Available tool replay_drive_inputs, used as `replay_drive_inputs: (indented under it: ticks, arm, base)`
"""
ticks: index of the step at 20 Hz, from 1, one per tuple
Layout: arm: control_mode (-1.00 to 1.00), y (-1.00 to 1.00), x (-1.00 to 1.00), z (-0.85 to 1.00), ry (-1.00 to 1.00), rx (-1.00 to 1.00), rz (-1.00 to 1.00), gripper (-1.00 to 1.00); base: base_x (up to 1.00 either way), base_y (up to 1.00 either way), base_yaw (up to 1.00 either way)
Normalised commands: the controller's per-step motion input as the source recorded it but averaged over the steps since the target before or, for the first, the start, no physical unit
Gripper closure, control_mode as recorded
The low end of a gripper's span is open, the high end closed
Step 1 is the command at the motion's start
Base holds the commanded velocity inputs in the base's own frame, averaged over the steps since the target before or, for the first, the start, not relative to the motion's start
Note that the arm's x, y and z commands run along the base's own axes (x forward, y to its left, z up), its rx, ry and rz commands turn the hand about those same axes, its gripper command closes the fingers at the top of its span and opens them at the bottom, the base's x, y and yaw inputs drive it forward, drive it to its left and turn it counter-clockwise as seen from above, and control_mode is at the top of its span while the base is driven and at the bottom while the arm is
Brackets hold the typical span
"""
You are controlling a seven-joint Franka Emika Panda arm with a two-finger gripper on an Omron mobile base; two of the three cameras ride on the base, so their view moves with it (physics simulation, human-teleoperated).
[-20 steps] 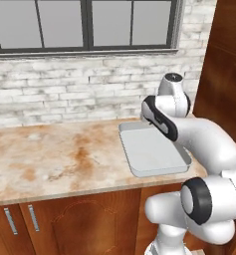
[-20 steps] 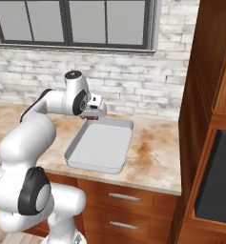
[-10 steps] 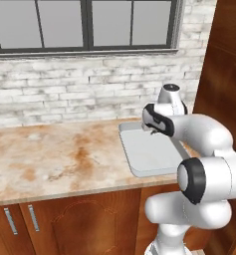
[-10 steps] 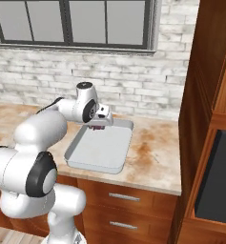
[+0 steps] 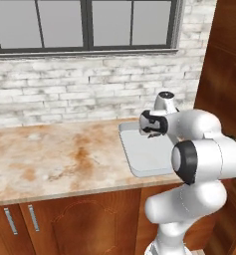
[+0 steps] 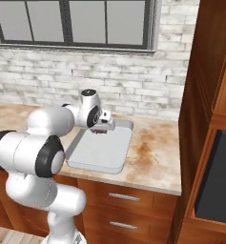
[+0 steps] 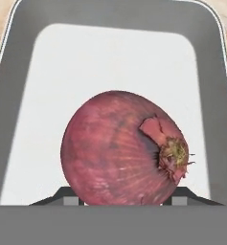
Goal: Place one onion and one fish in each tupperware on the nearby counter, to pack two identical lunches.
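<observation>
Mottled beige-and-orange stone counter [image 5: 55,159] spread from 9 o'clock toward centre in the left base view, over red-brown wooden cabinets [image 5: 64,224] with metal handles. Same framing as a second ago, so no drive of the base; only the arm has shifted.

Pale grey squarish tupperware tray with rounded corners [image 5: 139,157] set on the counter at about 3 o'clock of the left base view, partly covered by the white arm. Same tray [image 6: 97,155] lying near centre in the right base view, unmoved from the earlier pictures.

Two-finger gripper [image 5: 152,133] now over the tray's far part, just at 3 o'clock of centre in the left base view. Lower and further in over the tray than a second ago, when still near the far left corner. In the right base view, gripper [image 6: 101,130] at roughly 12 o'clock of the tray's middle, above the floor near the far rim.

Clamped between the fingers: a small round dark purple-red onion [image 7: 127,148], dry stem end turned to 3 o'clock in the hand view, bare tray floor [image 7: 110,57] spread behind it at 12 o'clock. Onion [image 6: 100,131] seen as a dark spot under the hand in the right base view. Contact with the tray floor impossible to tell.
</observation>
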Motion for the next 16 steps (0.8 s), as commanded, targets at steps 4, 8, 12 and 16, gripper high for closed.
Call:
replay_drive_inputs:
  ticks: [4,8,12,16]
  arm:
    - [-1.0,-0.02,0.28,-0.35,0.02,0.0,0.0,1.0]
    - [-1.0,-0.09,0.26,-0.36,0.02,0.0,0.0,1.0]
    - [-1.0,-0.09,0.28,-0.35,0.01,0.0,0.0,1.0]
    - [-1.0,-0.01,0.39,-0.39,0.02,0.0,0.0,1.0]
  base:
    - [0.0,0.0,0.0]
    - [0.0,0.0,0.0]
    - [0.0,0.0,0.0]
    - [0.0,0.0,0.0]
